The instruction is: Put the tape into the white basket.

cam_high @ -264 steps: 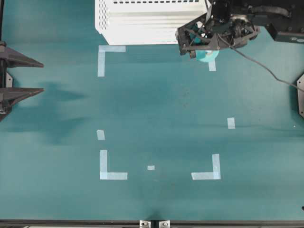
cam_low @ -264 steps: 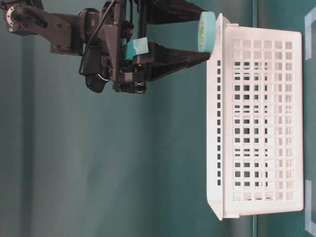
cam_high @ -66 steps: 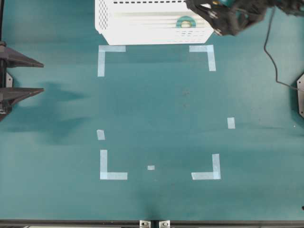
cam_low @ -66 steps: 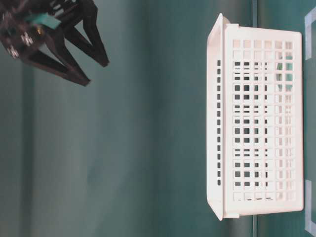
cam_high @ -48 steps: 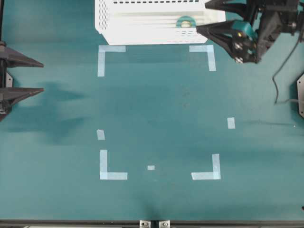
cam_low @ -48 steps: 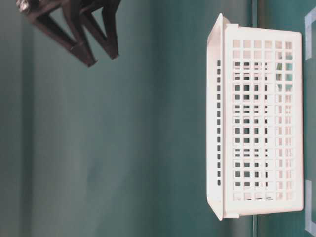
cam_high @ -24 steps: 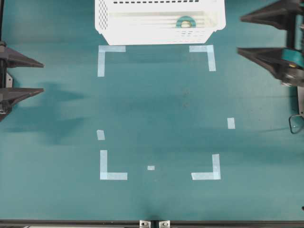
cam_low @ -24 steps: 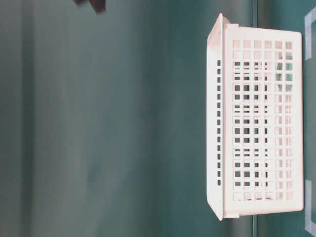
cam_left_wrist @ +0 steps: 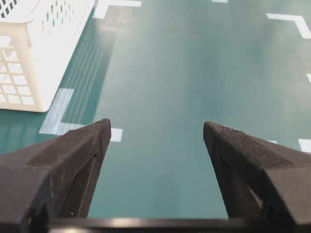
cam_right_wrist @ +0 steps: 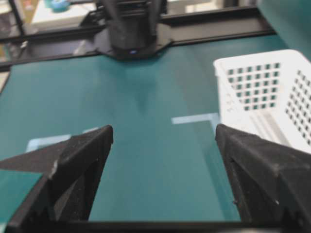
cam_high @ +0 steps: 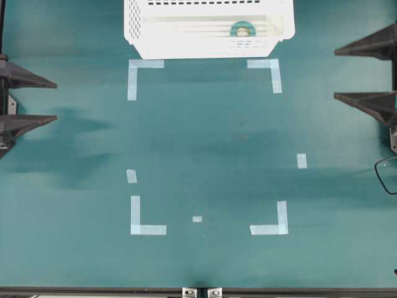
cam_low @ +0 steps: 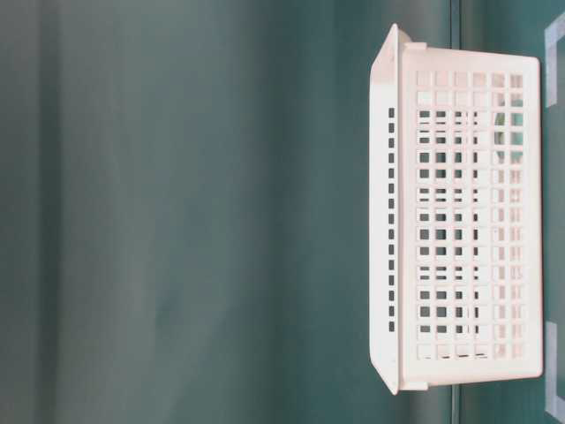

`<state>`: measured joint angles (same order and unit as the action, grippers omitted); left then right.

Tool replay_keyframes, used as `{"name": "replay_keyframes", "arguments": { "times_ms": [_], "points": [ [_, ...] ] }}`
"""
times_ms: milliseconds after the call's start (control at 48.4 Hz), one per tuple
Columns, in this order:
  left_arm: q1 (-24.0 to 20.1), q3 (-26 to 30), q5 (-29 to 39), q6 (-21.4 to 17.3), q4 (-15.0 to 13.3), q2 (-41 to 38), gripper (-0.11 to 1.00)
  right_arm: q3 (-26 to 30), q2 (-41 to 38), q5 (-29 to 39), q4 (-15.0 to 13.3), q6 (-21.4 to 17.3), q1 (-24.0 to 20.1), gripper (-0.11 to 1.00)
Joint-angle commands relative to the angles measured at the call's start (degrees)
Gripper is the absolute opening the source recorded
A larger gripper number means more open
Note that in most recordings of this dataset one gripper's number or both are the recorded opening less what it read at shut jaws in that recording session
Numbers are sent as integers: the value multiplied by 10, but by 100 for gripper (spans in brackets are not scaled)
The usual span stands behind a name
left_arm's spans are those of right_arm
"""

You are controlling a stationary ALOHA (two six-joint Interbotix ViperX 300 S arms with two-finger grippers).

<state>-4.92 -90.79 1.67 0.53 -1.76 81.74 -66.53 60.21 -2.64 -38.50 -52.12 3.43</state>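
The tape (cam_high: 243, 28), a small turquoise ring with a pale core, lies inside the white basket (cam_high: 138, 36) near its right end, at the back of the table. The same basket (cam_low: 459, 221) shows side-on in the table-level view, with no gripper near it. My left gripper (cam_high: 56, 100) rests at the left edge, open and empty. My right gripper (cam_high: 335, 74) sits at the right edge, also open and empty, well clear of the basket. Its wrist view shows the right gripper (cam_right_wrist: 164, 128) over bare mat with the basket (cam_right_wrist: 262, 92) to its right. The left gripper (cam_left_wrist: 156, 124) sees the basket (cam_left_wrist: 29, 48) at upper left.
Pale tape corner marks (cam_high: 146, 64) and short strips (cam_high: 301, 161) lie flat on the green mat. A black cable loop (cam_high: 386, 174) hangs at the right edge. The other arm's base (cam_right_wrist: 131, 29) stands at the far side in the right wrist view.
My right gripper has drawn back from the basket toward the right edge, open and empty. The tape has gone from my right gripper into the basket. The left gripper has not moved.
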Motion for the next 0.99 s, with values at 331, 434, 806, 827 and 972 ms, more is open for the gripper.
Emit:
{"name": "replay_keyframes", "arguments": {
  "times_ms": [331, 434, 806, 827, 972],
  "points": [
    [-3, 7, -4, 0, 0, -4, 32, -37, 69, 16, -51, 0, -16, 95],
    [-3, 7, -4, 0, 1, -4, 32, -47, 81, 26, -55, 0, -17, 95],
    [-3, 7, -3, 0, 1, -4, 32, -88, 85, 26, -60, 0, -16, 95],
    [-3, 7, -4, 0, 0, -4, 32, -91, 85, 26, -60, 1, -16, 94],
    [-3, 7, -4, 0, 1, -4, 32, -101, 86, 26, -60, 0, -16, 95]
  ]
}}
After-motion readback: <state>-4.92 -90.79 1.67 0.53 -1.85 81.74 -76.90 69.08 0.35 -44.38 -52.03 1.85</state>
